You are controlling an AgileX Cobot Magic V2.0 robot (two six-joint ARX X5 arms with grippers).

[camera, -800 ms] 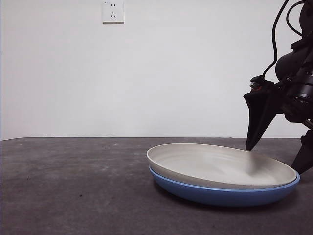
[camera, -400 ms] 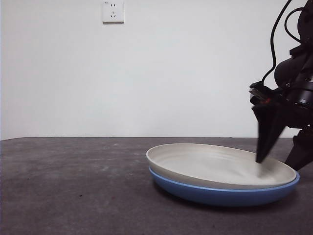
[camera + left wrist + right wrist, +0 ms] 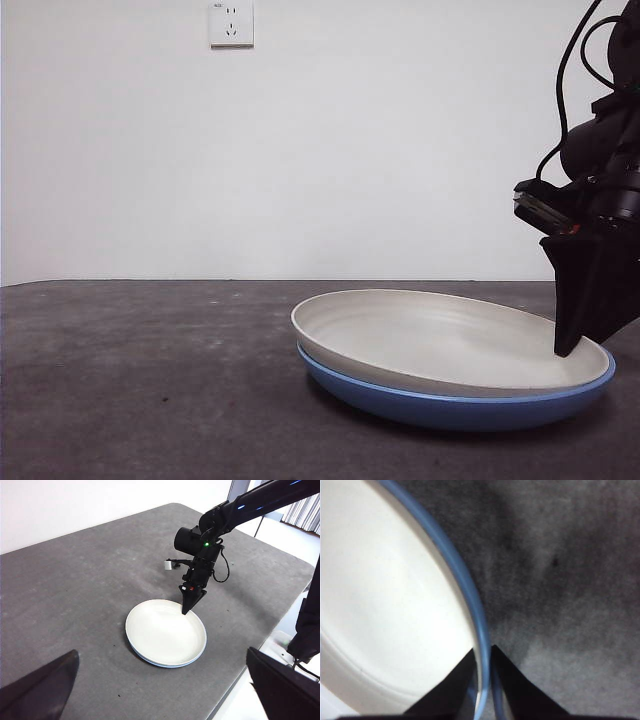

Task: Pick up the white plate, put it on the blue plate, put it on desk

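The white plate [image 3: 430, 340] lies nested in the blue plate [image 3: 440, 408] on the desk [image 3: 150, 380], right of centre. My right gripper [image 3: 570, 345] reaches down at the stack's right rim. In the right wrist view its jaws [image 3: 482, 652] are pinched over the rim, one on the white plate [image 3: 385, 605], the other outside the blue plate's edge [image 3: 455, 565]. The left wrist view shows the stack [image 3: 162, 632] and the right gripper [image 3: 185, 611] from high up. My left gripper [image 3: 160, 690] is open, empty and far from the plates.
A wall socket [image 3: 231, 24] sits high on the white wall behind. The desk's edge [image 3: 260, 630] runs close to the plates on the right arm's side. Bare dark tabletop stretches to the left of the stack.
My right gripper shifted slightly, already low at the white plate, onto the stack's right rim and its jaws closed there. Both plates shifted slightly to the left.
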